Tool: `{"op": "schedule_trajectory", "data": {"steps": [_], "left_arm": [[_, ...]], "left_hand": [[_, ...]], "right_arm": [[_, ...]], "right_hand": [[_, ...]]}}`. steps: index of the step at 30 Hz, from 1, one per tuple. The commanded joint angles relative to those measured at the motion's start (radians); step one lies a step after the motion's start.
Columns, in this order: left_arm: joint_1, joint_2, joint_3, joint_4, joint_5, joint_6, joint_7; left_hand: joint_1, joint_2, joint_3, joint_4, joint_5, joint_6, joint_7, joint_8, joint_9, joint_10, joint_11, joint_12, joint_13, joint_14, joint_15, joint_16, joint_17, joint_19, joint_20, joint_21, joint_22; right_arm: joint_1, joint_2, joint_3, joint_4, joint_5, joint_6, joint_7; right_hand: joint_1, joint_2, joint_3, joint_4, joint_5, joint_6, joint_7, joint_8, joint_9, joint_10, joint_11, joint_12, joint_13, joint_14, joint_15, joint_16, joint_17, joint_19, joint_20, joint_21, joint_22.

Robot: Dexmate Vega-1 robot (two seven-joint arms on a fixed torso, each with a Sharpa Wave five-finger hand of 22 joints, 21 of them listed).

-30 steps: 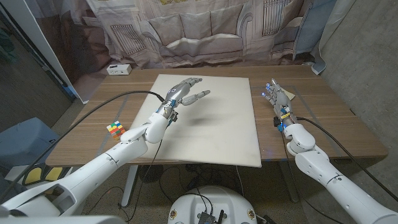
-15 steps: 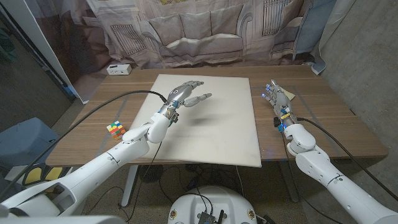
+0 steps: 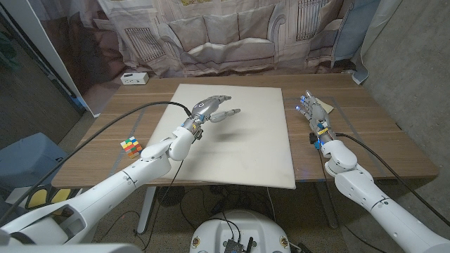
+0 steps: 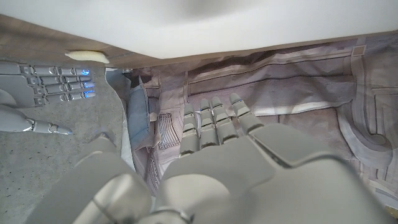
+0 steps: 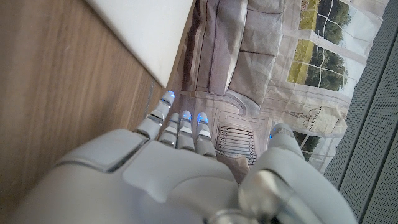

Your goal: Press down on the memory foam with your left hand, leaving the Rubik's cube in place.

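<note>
Since a second ago the left hand [image 3: 211,109] has sunk a little lower over the memory foam [image 3: 239,154]; the Rubik's cube [image 3: 129,145] and the right hand [image 3: 313,110] have not shifted.

Memory foam, a large white slab, lies in the middle of the wooden counter [image 3: 365,140]. Over the foam's far left part hangs the left hand, holding nothing, its fingers [image 3: 228,113] stretched out side by side and slightly apart, the thumb held away from them. A soft shadow falls on the foam just beside it; the hand does not touch the foam. In the left wrist view the same hand [image 4: 217,155] shows its fingers [image 4: 214,121] lying close together and straight, with the printed curtain beyond them.

Left of the foam, near the counter's left edge and well apart from the slab, sits the Rubik's cube.

Right of the foam, just off its far right corner, the right hand hangs over the bare counter, fingers extended and a little spread, empty. In the right wrist view that hand [image 5: 180,168] hangs beside the foam's edge [image 5: 149,31].

A small white box [image 3: 134,78] stands beyond the foam's far left corner.
</note>
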Motion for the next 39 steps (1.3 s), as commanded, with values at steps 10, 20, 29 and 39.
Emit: {"op": "schedule_trajectory", "data": {"steps": [10,20,29,39], "left_arm": [[-0.041,-0.007,0.059,0.002,0.036,0.089,-0.080],[-0.053,-0.005,0.083,-0.003,0.060,0.130,-0.111],[-0.064,-0.004,0.100,-0.007,0.071,0.147,-0.141],[-0.076,-0.005,0.118,-0.021,0.088,0.176,-0.184]], "left_hand": [[0.006,0.012,-0.001,-0.008,-0.001,-0.016,-0.005,-0.007,0.006,-0.016,-0.008,-0.008,0.004,-0.015,0.008,-0.010,0.002,-0.013,0.025,-0.005,0.003],[0.007,0.016,0.000,-0.011,-0.002,-0.011,-0.008,-0.005,0.006,-0.024,-0.006,-0.011,0.005,-0.004,0.006,-0.006,0.002,0.007,0.044,0.003,0.005],[0.008,0.018,0.001,-0.013,-0.002,-0.018,-0.011,-0.007,0.007,-0.032,-0.009,-0.014,0.005,-0.005,0.008,-0.007,0.002,0.008,0.045,0.003,0.006],[0.013,0.023,0.004,-0.016,-0.002,-0.033,-0.014,-0.012,0.007,-0.045,-0.006,-0.018,0.006,-0.014,0.010,-0.010,0.002,0.008,0.045,0.002,0.006]], "right_arm": [[0.008,0.004,-0.003,0.014,0.002,0.000,0.005],[0.008,0.006,-0.003,0.014,0.005,-0.002,0.004],[0.004,0.004,-0.003,0.009,0.005,-0.004,0.000],[-0.004,-0.003,-0.001,0.003,0.001,-0.003,-0.001]], "right_hand": [[0.006,0.012,0.003,-0.010,0.004,0.002,-0.009,0.001,0.003,0.010,0.002,0.003,0.001,0.007,0.007,0.004,-0.002,0.007,0.003,-0.005,0.005],[0.008,0.014,0.004,-0.011,0.003,0.002,-0.008,0.001,0.003,0.009,0.003,0.002,0.001,0.007,0.006,0.003,-0.004,0.008,0.004,-0.008,0.006],[0.010,0.016,0.004,-0.012,0.003,0.002,-0.008,0.001,0.003,0.009,0.004,0.002,0.001,0.006,0.007,0.003,-0.005,0.008,0.004,-0.011,0.006],[0.011,0.017,0.005,-0.013,0.002,0.003,-0.008,0.001,0.003,0.009,0.004,0.001,0.001,0.006,0.008,0.003,-0.006,0.008,0.005,-0.015,0.006]]}}
